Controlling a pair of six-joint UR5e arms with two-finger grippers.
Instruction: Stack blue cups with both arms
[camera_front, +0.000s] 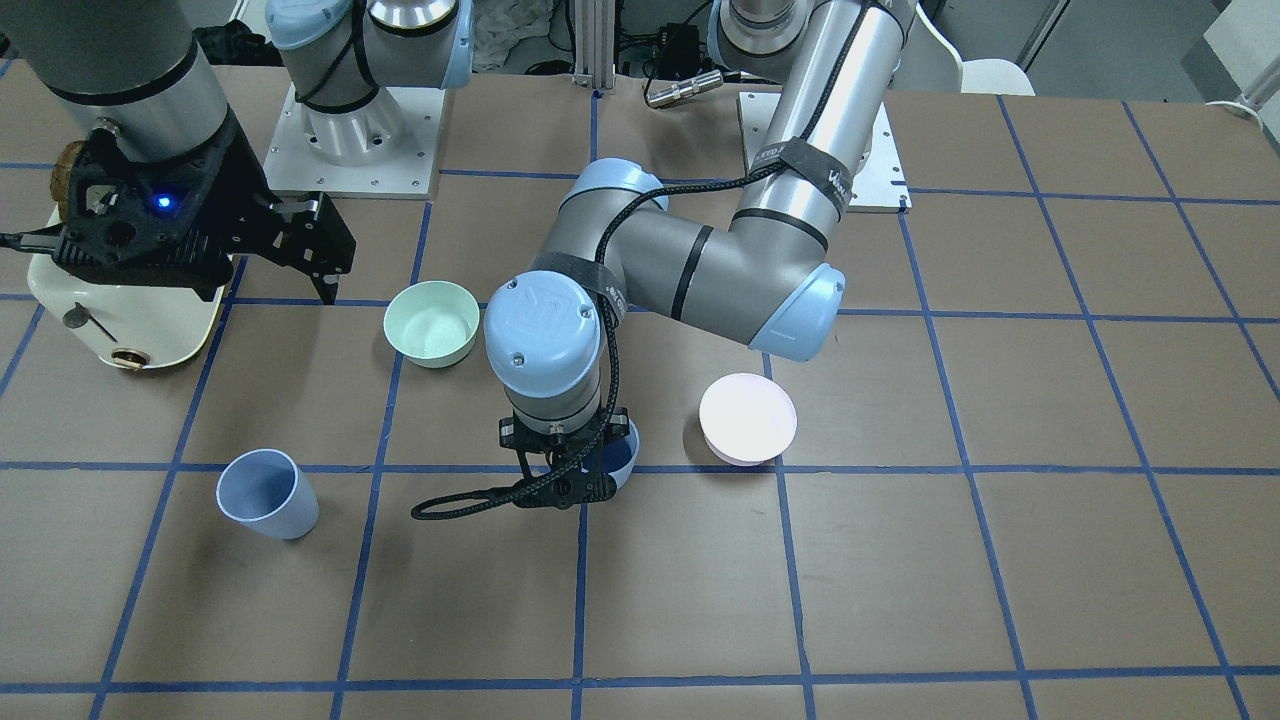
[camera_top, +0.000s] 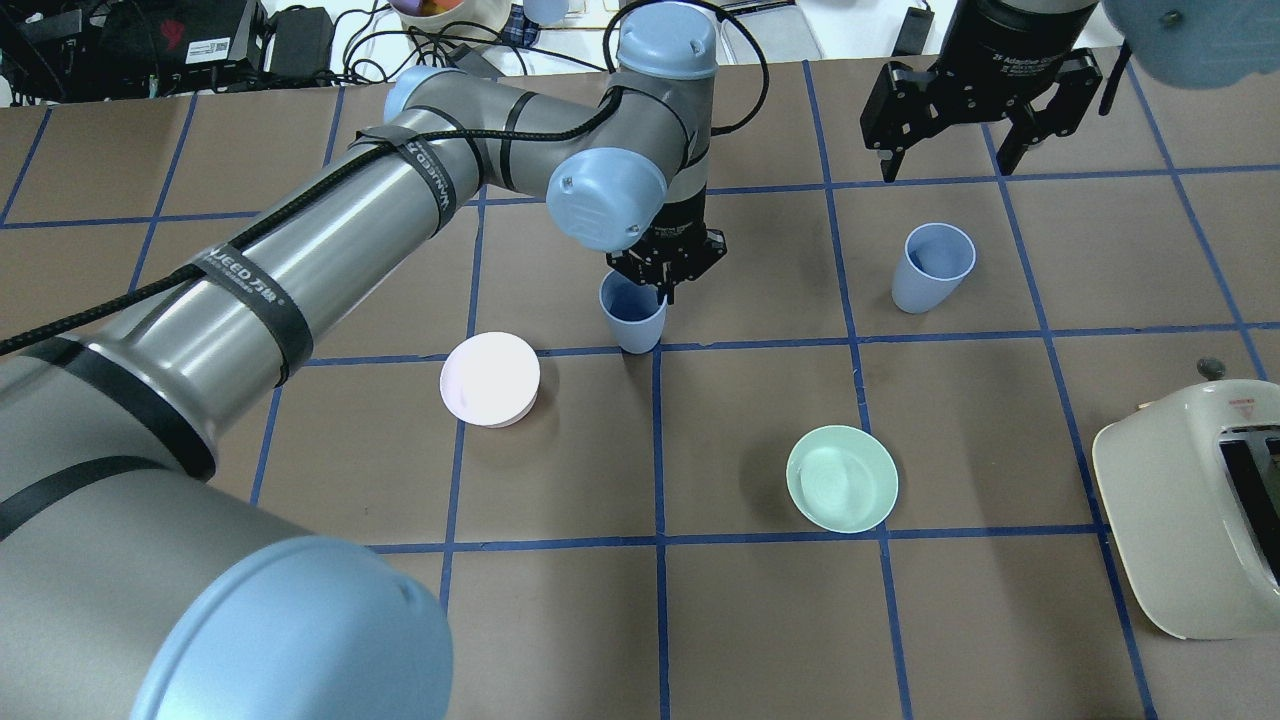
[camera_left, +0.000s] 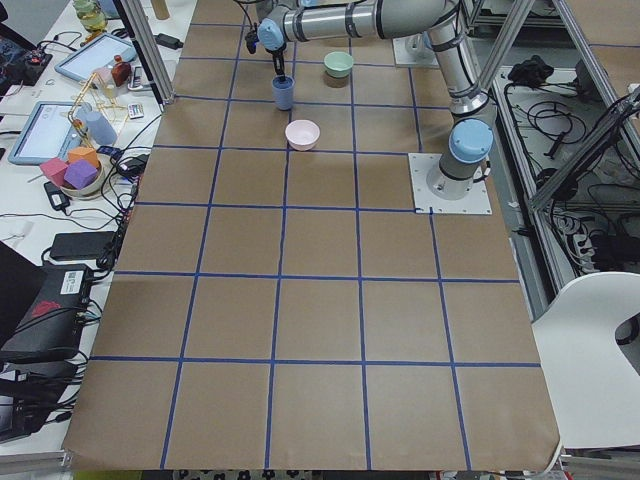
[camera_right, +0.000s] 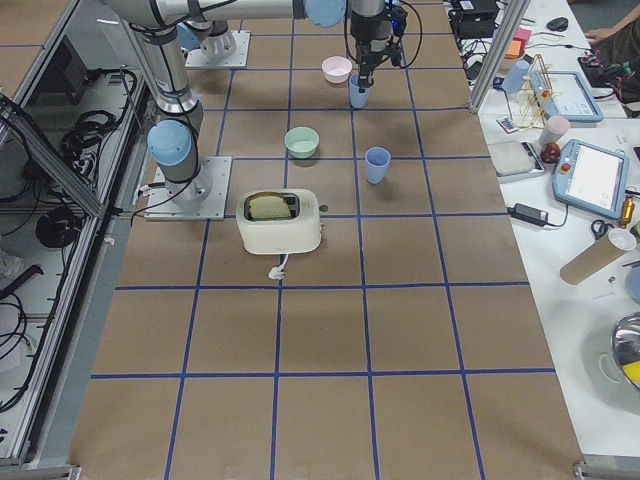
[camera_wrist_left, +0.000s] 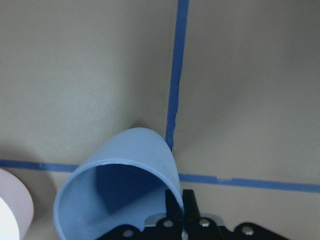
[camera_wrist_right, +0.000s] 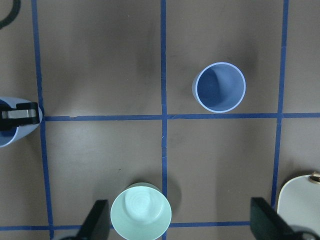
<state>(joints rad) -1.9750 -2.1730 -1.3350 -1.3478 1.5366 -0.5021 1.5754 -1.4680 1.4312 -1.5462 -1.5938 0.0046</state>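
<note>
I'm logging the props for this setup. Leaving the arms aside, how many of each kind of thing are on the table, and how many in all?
blue cups: 2
bowls: 2, a mint-green bowl and a pale pink bowl
toaster: 1
Total: 5

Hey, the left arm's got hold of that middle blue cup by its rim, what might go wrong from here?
The left gripper pinches only one side of the rim of the centre blue cup, jaws across the thin wall; lifted, it may swing or slip.
The pink bowl sits close beside that cup; a sideways move could knock it.
The free blue cup stands unheld, the right gripper open and apart from it; a misaligned stack might topple it.
</note>
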